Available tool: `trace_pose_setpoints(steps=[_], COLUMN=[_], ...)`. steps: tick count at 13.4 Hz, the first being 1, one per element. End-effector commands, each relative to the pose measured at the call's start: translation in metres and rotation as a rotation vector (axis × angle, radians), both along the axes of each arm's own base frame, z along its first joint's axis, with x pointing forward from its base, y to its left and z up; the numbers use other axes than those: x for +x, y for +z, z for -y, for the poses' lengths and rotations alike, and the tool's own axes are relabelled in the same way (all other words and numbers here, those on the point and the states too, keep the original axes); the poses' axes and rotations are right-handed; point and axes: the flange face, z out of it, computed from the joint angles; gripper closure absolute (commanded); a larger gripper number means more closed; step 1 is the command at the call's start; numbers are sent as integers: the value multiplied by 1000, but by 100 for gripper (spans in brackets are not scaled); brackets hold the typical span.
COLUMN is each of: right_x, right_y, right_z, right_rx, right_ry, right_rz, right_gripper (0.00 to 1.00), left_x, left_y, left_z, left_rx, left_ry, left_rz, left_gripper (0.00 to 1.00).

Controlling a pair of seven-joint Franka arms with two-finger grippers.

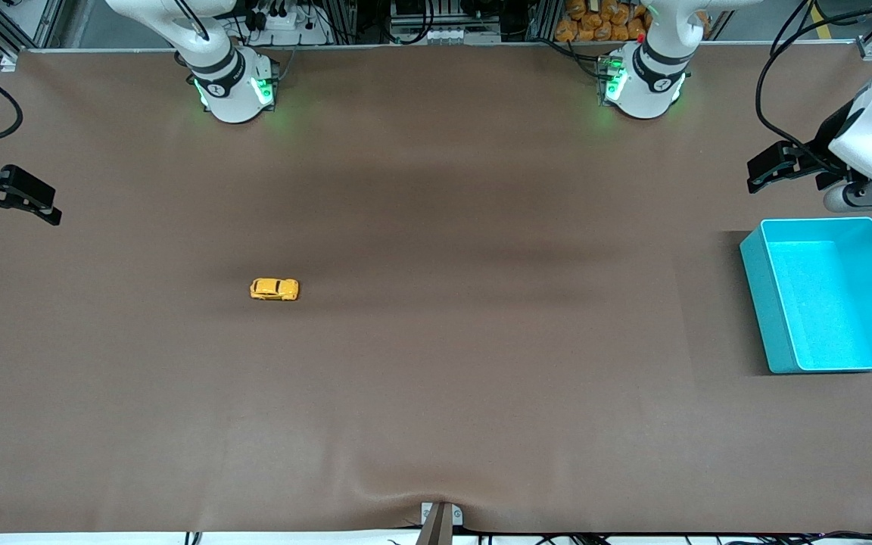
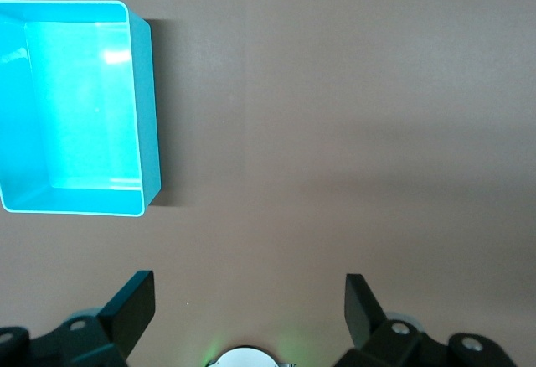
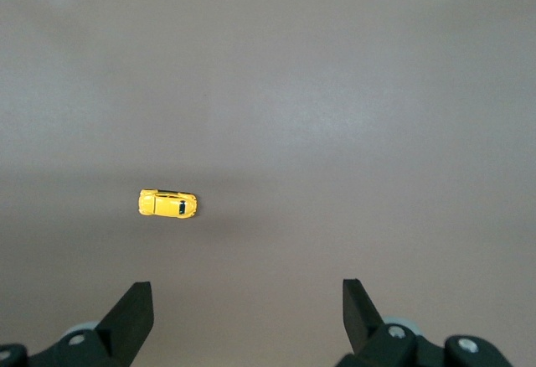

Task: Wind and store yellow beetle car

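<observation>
The yellow beetle car (image 1: 275, 289) sits on its wheels on the brown worktop (image 1: 436, 393), toward the right arm's end and well apart from the turquoise bin (image 1: 755, 295) at the left arm's end. The right pincer (image 3: 247, 312) hangs over bare worktop with its jaws wide, holding nothing (the car lies untouched ahead of it). The left pincer (image 2: 249, 308) hovers beside the bin, jaws likewise spread and empty.

Cut off and too small

The left claw (image 2: 249, 304) shows only its fingertips (image 2: 134, 300) – the edge crops its body, and one end of the turquoise bin (image 2: 144, 107) too; the yellow beetle car (image 3: 167, 204) is too small for wheels – ahead of the right claw (image 3: 248, 308).
</observation>
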Motion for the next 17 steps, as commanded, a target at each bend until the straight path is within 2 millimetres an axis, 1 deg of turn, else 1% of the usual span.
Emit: trace_pose_setpoints(steps=[1,3,10,14,17], right_x=[-2,-2,-1,0,-1], right_y=[4,4,4,4,1], right_z=[-3,-8,-11,-20,-19], right_rx=[-6,-5,1,5,21], right_ry=[-9,0,2,17,13], right_rz=[9,9,14,20,6], right_gripper=[0,0,0,0,0], left_x=[-2,-1,-1,-2,-2], left_y=[9,9,9,7,7], left_z=[0,0,0,-2,-2], left_rx=[-7,-7,-7,-7,-6], left_ry=[0,1,17,20,20], left_rz=[8,8,8,3,0], left_gripper=[0,0,0,0,0])
